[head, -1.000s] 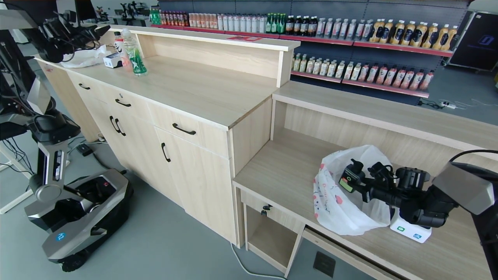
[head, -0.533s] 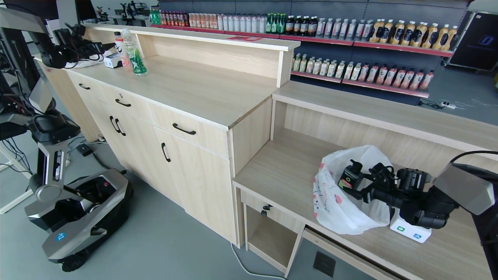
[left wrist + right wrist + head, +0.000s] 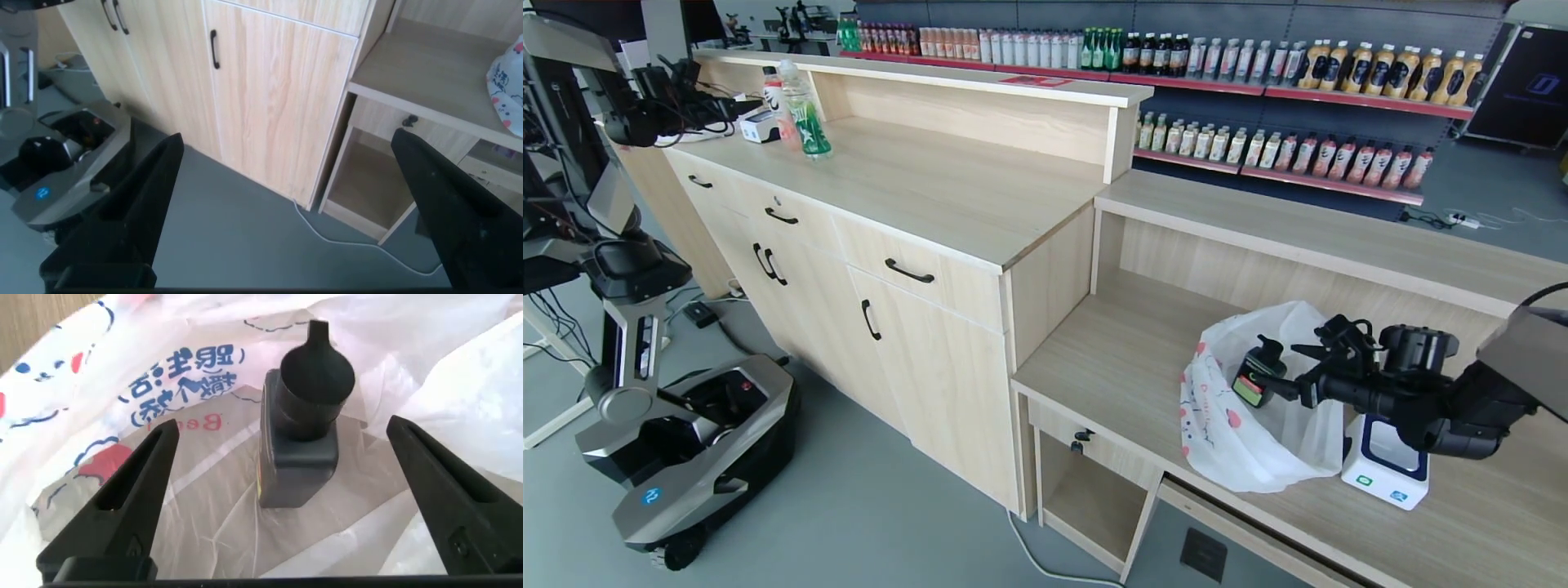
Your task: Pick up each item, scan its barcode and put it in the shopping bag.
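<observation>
A black bottle [image 3: 1255, 374] with a green and red label sits inside the white shopping bag [image 3: 1233, 441] on the low counter. My right gripper [image 3: 1290, 371] hovers over the bag's mouth, open. In the right wrist view the black bottle [image 3: 301, 433] rests on the bag's plastic [image 3: 163, 392], between my spread fingers and untouched by them. At the far left of the high counter stand a clear bottle with a green label [image 3: 805, 114], a red and white bottle [image 3: 771, 96] and a small white box [image 3: 759, 126]. My left gripper [image 3: 737, 106] faces the floor and the cabinet doors, open with nothing in it [image 3: 288, 140].
A white and blue scanner stand [image 3: 1385, 475] sits right of the bag, under my right arm. A raised ledge [image 3: 980, 82] backs the high counter [image 3: 915, 188]. Drink shelves [image 3: 1258, 90] line the back wall. Another robot's base [image 3: 686, 441] stands on the floor at the left.
My right gripper opened, left the black bottle in the bag and rose a little, uncovering more of the scanner. My left gripper stayed where it was.
</observation>
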Robot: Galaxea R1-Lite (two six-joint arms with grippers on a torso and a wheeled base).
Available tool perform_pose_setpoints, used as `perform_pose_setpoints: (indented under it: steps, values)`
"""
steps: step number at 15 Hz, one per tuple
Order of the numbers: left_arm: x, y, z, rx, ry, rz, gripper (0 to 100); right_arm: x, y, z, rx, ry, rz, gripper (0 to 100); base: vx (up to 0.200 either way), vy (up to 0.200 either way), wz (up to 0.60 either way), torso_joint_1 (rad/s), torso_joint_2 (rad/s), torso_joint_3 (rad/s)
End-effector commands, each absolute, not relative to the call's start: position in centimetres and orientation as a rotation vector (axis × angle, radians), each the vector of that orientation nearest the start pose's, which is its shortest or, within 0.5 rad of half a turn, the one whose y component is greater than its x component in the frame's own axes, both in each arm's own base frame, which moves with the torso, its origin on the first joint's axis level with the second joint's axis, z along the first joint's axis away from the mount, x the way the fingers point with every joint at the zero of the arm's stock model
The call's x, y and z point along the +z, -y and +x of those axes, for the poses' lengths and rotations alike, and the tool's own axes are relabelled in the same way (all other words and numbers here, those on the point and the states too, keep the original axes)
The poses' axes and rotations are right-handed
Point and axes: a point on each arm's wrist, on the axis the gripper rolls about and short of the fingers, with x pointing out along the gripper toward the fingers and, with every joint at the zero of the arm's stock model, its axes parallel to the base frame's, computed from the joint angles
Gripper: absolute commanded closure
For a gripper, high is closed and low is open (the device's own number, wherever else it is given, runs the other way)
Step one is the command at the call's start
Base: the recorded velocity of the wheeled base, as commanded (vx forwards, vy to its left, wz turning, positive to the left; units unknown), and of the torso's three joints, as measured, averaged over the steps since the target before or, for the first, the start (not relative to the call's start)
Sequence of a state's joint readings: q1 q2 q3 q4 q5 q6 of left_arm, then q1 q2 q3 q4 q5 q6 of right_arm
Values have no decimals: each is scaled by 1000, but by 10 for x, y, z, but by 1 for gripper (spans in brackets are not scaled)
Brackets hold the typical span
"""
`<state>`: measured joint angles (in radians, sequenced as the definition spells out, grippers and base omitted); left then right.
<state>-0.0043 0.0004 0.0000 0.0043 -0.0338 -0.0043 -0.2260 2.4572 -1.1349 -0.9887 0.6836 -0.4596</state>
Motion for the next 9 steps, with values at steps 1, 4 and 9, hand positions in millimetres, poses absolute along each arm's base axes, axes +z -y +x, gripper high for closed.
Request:
perform_pose_setpoints:
  steps: [1, 4, 9]
  values:
    - [75, 1, -23, -38, -6, -5, 0, 78, 80, 379, 492, -143, -380, 0, 0, 0, 0, 0, 0, 0]
    - [75, 1, -23, -38, -6, -5, 0, 95, 87, 294, 430, -179, -483, 0, 0, 0, 0, 0, 0, 0]
    - [75, 1, -23, -38, -6, -5, 0, 159, 85, 244, 313, -65, -635, 0, 0, 0, -240, 1, 2, 0]
